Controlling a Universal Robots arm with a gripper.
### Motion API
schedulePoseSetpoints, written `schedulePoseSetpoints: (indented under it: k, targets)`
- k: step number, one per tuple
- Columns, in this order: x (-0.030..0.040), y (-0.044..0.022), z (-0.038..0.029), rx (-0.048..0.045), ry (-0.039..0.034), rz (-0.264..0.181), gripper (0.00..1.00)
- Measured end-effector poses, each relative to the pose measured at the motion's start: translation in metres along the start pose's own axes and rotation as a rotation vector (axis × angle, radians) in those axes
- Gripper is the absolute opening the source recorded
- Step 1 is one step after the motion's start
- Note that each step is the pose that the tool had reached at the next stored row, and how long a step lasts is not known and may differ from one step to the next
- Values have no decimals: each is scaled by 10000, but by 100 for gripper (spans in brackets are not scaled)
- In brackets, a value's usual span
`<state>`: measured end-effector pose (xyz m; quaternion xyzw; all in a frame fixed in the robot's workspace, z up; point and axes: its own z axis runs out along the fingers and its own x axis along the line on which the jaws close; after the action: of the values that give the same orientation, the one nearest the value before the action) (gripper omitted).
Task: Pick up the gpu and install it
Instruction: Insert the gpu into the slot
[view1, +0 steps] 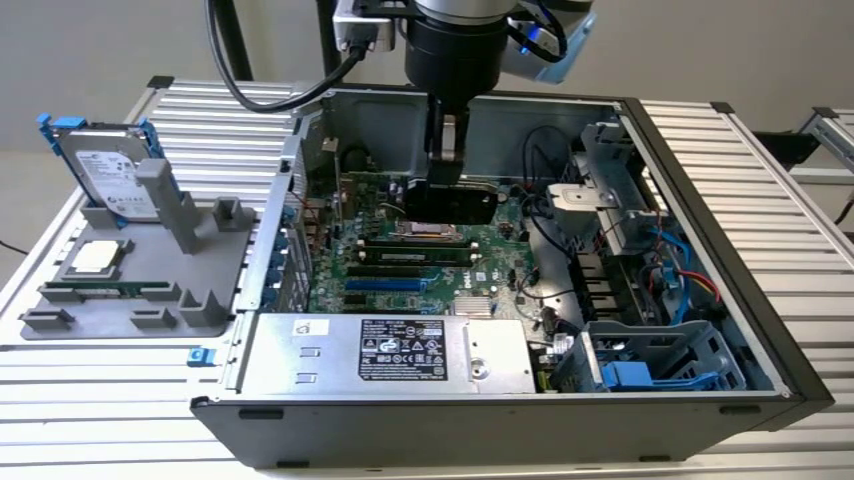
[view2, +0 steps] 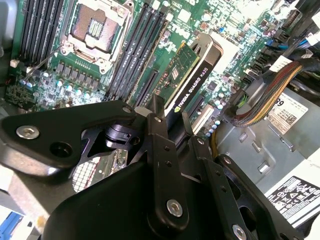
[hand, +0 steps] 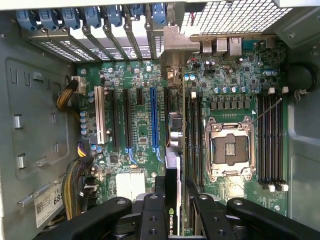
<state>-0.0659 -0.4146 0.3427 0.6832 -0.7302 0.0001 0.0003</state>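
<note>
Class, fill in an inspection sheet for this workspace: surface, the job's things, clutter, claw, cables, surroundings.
Surface: ribbed metal table.
Job's things: gpu held on edge over the motherboard, inside the open computer case.
Clutter: hard drive in a blue frame, standing in a grey holder at the exterior view's left.
Claw: claw shut on the gpu.
Cables: bundled wires inside the case.
Surroundings: pale wall.

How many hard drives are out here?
1: the silver hard drive in its blue frame, upright on the grey stand at the exterior view's left. More may be hidden inside the computer case.
</note>
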Motion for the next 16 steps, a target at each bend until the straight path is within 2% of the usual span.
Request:
schedulePoseSetpoints:
  k: [16]
  targets:
    - [0, 0, 67, 0, -1, 0, 0]
